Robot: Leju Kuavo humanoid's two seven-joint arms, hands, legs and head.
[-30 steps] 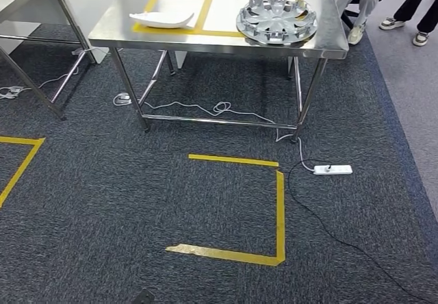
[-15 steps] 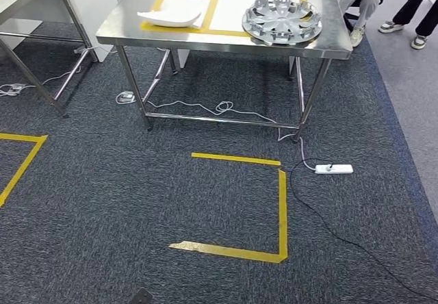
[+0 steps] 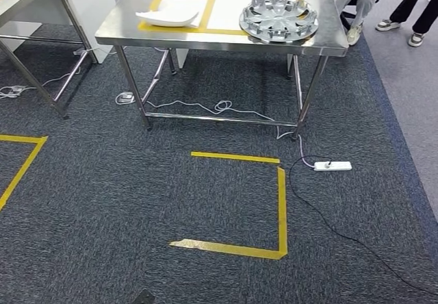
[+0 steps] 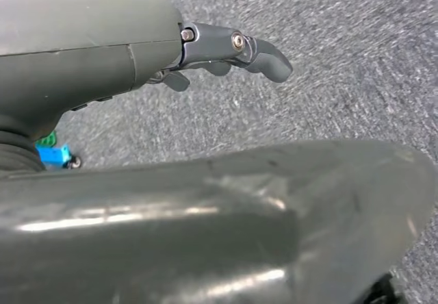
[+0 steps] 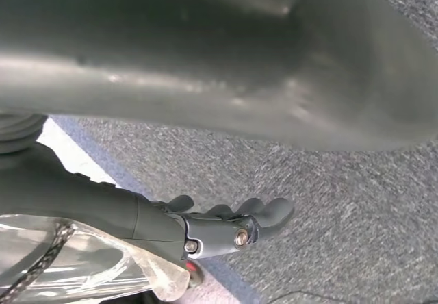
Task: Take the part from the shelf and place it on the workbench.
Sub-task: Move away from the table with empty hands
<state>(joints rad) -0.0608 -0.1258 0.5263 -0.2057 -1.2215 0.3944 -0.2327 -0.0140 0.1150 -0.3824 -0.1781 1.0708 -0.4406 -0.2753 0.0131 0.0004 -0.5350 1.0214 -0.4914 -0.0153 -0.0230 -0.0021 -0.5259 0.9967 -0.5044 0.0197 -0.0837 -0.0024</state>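
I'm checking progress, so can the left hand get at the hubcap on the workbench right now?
Probably not. The left hand hangs over carpet, and the hubcap lies on the workbench, across a wide stretch of floor from the robot. It would likely need to walk closer.

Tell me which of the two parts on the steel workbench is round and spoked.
The silver wheel cover, lying toward the workbench's right end; the other, a flat white part, lies toward the left.
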